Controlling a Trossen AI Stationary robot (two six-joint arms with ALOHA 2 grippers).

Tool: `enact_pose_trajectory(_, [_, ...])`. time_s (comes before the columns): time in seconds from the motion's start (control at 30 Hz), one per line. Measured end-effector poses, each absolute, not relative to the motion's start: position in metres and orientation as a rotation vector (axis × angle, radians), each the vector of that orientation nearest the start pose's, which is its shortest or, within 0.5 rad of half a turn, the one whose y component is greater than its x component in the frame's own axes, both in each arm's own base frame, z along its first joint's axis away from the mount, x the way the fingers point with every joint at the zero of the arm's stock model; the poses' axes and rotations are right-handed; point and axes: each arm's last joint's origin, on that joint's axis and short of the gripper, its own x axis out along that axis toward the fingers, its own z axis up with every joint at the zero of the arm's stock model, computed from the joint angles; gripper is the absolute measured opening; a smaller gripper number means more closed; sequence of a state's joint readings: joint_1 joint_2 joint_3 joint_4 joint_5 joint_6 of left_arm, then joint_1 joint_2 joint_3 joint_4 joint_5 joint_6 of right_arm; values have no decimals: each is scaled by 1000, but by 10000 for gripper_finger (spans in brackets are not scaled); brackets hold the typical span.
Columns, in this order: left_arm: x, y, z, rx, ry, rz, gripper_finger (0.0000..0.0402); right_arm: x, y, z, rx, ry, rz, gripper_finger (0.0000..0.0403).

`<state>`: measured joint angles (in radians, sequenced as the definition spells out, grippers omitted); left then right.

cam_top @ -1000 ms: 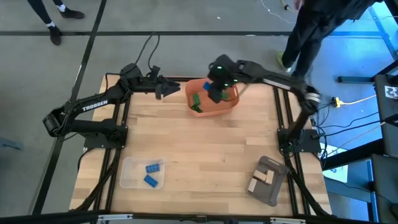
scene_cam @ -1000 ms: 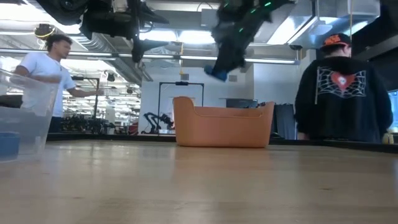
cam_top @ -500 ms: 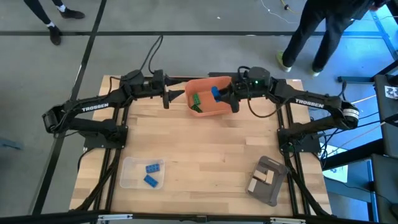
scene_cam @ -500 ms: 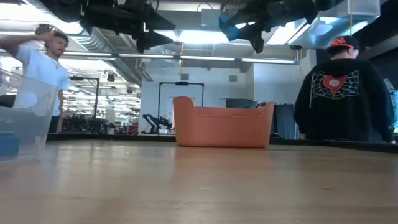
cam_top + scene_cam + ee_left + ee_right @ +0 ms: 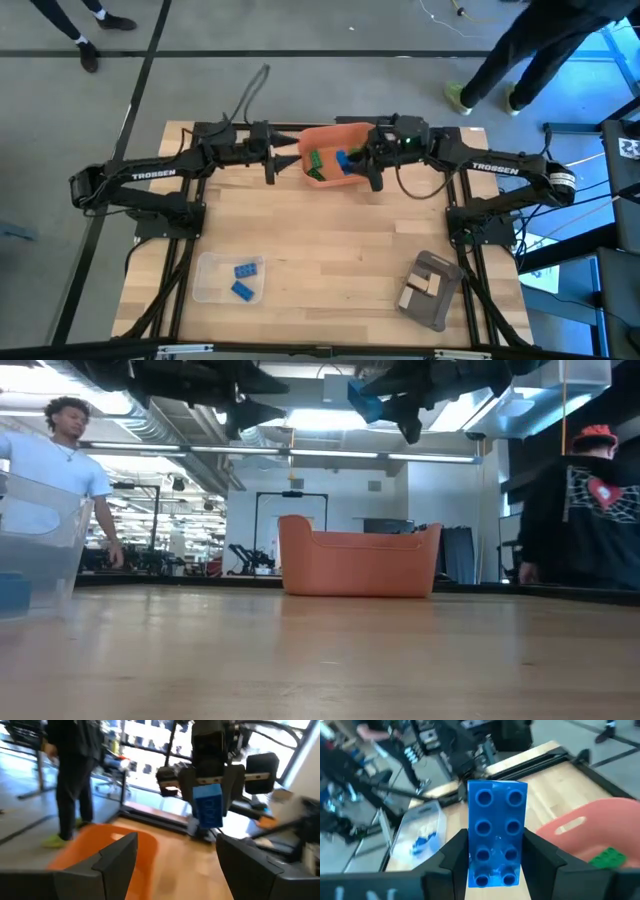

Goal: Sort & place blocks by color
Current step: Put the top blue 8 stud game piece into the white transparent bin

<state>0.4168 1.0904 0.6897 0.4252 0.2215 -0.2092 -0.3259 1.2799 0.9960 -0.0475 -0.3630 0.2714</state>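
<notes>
Right tool (image 5: 496, 865) clamps blue block (image 5: 496, 837) between fingers.

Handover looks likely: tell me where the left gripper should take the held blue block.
Probably the free end of the blue block, jutting past the right gripper; its long flat sides are bare there. The open left gripper faces it, so come straight on.

Lower end of the blue block (image 5: 497, 839) behind the right hand's fingers (image 5: 454, 854); bin contents (image 5: 358, 563) hidden behind its wall in the low view.
</notes>
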Motion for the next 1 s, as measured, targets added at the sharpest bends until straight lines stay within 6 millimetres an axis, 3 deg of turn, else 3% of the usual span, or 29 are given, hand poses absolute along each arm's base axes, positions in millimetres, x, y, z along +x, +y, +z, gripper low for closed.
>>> enact_pose_trajectory(0.23, [259, 71, 294, -197, 13, 116, 261, 297, -61, 304, 262, 347, -13, 140])
enact_pose_trajectory(0.5, [296, 68, 294, -187, 53, 75, 261, 309, -54, 309, 203, 347, -22, 140])
enact_pose_trajectory(1.0, [301, 64, 299, -240, 25, 7, 256, 311, -47, 307, 109, 361, -69, 140])
